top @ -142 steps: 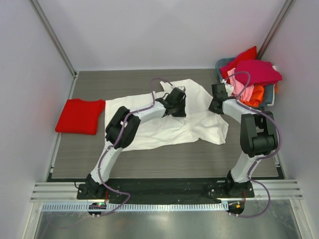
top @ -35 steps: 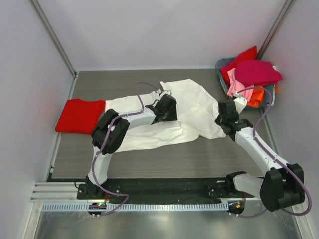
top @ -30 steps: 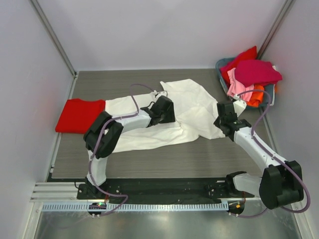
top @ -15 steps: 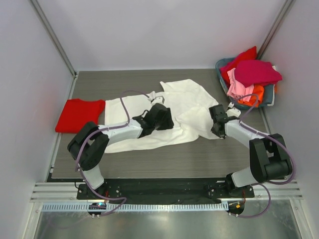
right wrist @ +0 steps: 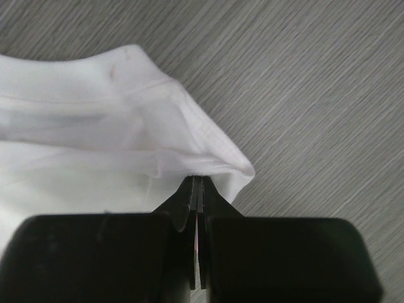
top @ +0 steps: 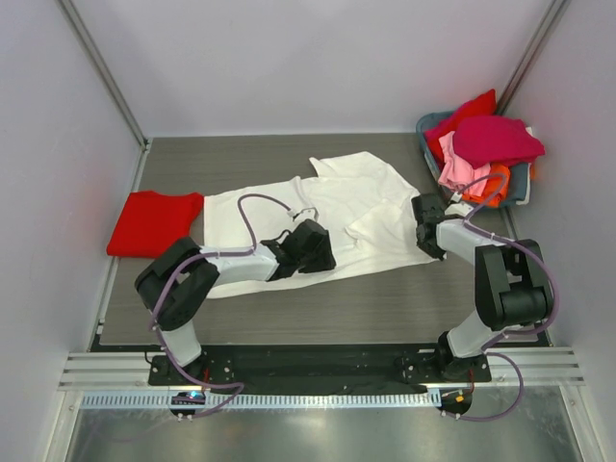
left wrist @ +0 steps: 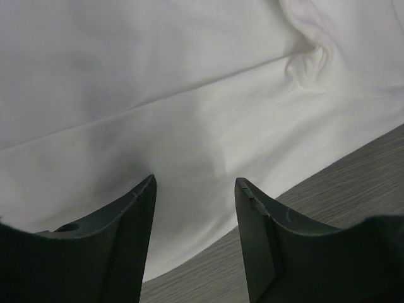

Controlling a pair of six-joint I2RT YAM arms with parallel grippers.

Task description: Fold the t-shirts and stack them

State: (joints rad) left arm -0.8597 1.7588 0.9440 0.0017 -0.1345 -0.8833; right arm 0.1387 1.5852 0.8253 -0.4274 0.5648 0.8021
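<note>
The left gripper is held released, its jaws apart and nothing caught between them, low over the near hem of the white t-shirt. The right gripper is clenched on a folded edge of the same shirt at its right end, and a small peak of cloth is seen pinched at the fingertips.

Over the last few seconds the left gripper has been drawn from the middle of the garment to its near edge. The right gripper has been brought in against the shirt's right side. The white t-shirt is now laid out flatter and longer across the table, with its sagging right lobe taken up.

It is judged that spreading is nearly finished and folding has not begun. A grip on the near hem by the left gripper would be expected next.

A folded red t-shirt is set at the far left, apart from the white one. The remaining t-shirts are heaped in the basket at the far right.
</note>
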